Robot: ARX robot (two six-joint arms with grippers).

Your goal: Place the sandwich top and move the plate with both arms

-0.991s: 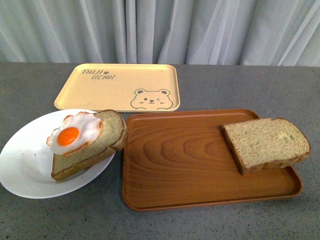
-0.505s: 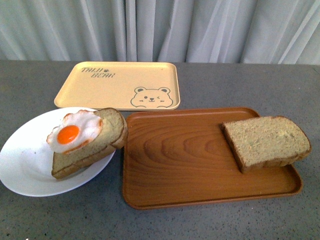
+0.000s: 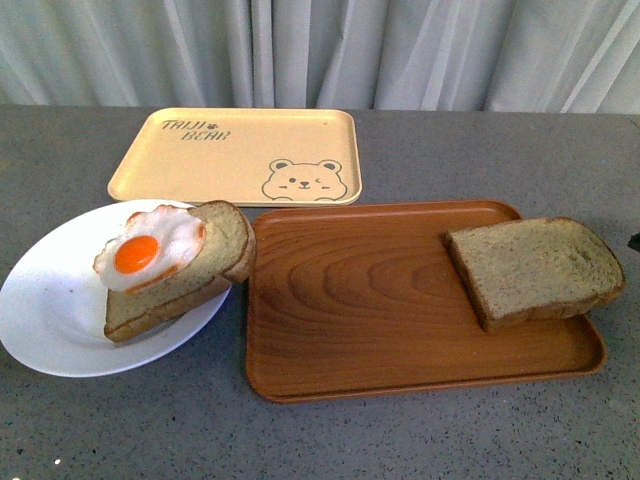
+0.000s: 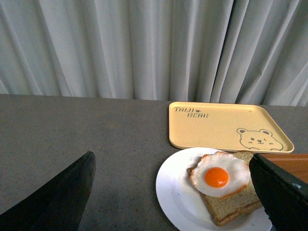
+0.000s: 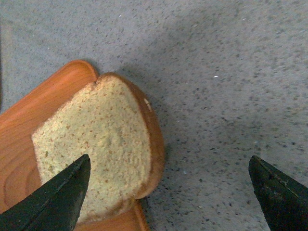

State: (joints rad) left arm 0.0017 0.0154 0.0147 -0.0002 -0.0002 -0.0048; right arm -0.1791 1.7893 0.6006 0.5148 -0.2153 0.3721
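So far: I judge nothing of the task is done; the bare slice is not yet on the egg and the plate is not yet lifted.
Left to do: pick up the top slice, lay it on the egg, then carry the plate with both arms.
Brown wood-grain rectangular tray [image 3: 370,320]: holds only the thick square slice of light brown wholemeal bread, the sandwich top [image 3: 533,270], at its right end, with the rounded crust hanging over the right rim.
Round plain white shallow plate [image 3: 50,330]: just beside the left rim of the brown tray; it holds the second bread slice [image 3: 215,255], tilted, with a fried egg [image 3: 150,250] on it. Its crust comes close to the tray rim; I cannot tell if they touch.
Yellow bear-printed rectangular tray [image 3: 240,155]: behind the far left corner of the brown tray, and nothing lies in it.
Right gripper [image 5: 169,159]: jaws wide apart, holding nothing, just to the right of the brown tray; one finger is beside the sandwich top, the other over the grey table [image 5: 231,72].
Left gripper [image 4: 172,159]: jaws wide apart, holding nothing, to the left of the brown tray, facing the plate.
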